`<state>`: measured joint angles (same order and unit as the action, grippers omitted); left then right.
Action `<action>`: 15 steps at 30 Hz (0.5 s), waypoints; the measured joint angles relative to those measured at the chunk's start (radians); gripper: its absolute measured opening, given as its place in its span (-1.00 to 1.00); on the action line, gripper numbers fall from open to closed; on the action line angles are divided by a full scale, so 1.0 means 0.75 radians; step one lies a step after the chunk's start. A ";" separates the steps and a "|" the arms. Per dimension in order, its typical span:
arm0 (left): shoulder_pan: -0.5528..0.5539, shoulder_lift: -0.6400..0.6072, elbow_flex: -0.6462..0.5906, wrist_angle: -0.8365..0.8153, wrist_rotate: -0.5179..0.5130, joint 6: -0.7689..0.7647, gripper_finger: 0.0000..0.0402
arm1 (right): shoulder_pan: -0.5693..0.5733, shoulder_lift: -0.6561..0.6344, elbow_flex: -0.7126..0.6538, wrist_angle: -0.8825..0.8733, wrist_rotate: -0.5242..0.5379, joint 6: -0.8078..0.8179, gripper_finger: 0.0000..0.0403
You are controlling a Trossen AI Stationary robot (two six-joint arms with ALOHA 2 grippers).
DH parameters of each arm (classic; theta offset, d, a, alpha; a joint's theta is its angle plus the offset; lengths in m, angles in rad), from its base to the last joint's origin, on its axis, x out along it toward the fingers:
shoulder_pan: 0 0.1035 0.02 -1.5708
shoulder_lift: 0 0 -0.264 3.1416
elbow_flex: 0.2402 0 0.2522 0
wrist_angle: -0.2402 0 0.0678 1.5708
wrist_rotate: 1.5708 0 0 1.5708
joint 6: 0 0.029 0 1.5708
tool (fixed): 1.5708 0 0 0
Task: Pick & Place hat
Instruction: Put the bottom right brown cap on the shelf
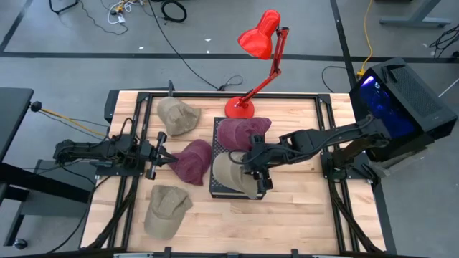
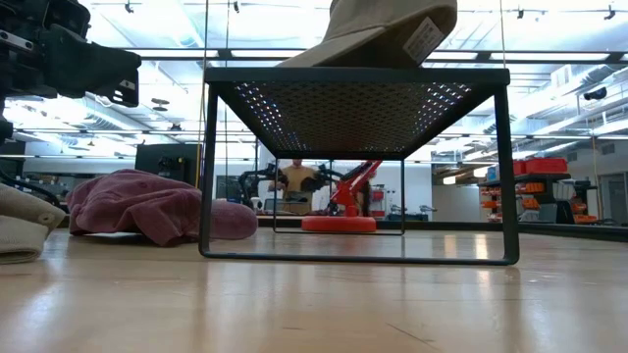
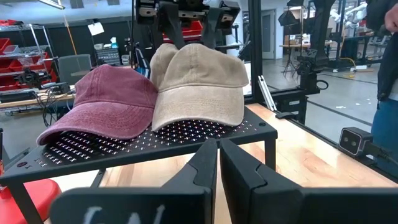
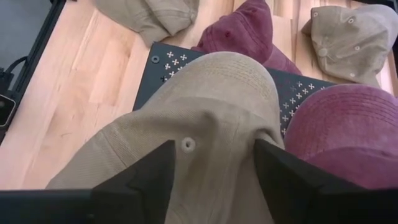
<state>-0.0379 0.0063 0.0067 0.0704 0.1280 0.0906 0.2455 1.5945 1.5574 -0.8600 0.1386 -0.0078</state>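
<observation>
A black perforated stand [image 1: 233, 188] sits mid-table. On it lie a maroon hat [image 1: 244, 131] at the far end and a tan hat [image 1: 228, 172] at the near end. My right gripper [image 1: 258, 174] hangs over the tan hat, open, with one finger on each side of its crown. My left gripper [image 1: 163, 155], shut, hovers left of the stand beside another maroon hat [image 1: 193, 161] that lies on the table. My right gripper comes from above, pointing down. Its open fingers [image 4: 146, 177] stand on either side of the tan hat's crown near the top button [image 4: 186, 145]. I cannot tell whether they touch the cloth. The hat rests on the stand.
Two more tan hats lie on the table, one near the far-left corner [image 1: 177, 115] and one near the front-left [image 1: 167, 208]. A red desk lamp [image 1: 258, 43] stands with its base [image 1: 239, 107] behind the stand. The wood right of the stand is bare.
</observation>
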 joint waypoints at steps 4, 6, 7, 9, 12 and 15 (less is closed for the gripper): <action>0.000 0.000 0.000 0.000 0.000 0.000 -0.87 | -0.005 -0.010 0.000 -0.005 -0.021 0.033 0.14; 0.000 0.000 0.000 -0.001 0.000 0.000 -0.87 | -0.013 -0.018 0.000 -0.016 -0.066 0.050 0.16; 0.000 0.000 0.000 0.000 0.000 0.000 -0.87 | -0.017 -0.022 0.000 -0.020 -0.083 0.060 0.17; 0.000 0.000 0.000 0.000 0.000 0.000 -0.87 | -0.024 -0.029 0.000 -0.019 -0.099 0.070 0.18; 0.000 0.000 0.000 -0.001 0.000 0.000 -0.87 | -0.030 -0.037 0.000 -0.034 -0.102 0.070 0.20; 0.000 0.000 0.000 -0.001 0.000 0.000 -0.87 | -0.038 -0.051 0.000 -0.046 -0.102 0.070 0.21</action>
<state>-0.0376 0.0063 0.0069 0.0700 0.1280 0.0906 0.2167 1.5564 1.5574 -0.8946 0.0624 0.0444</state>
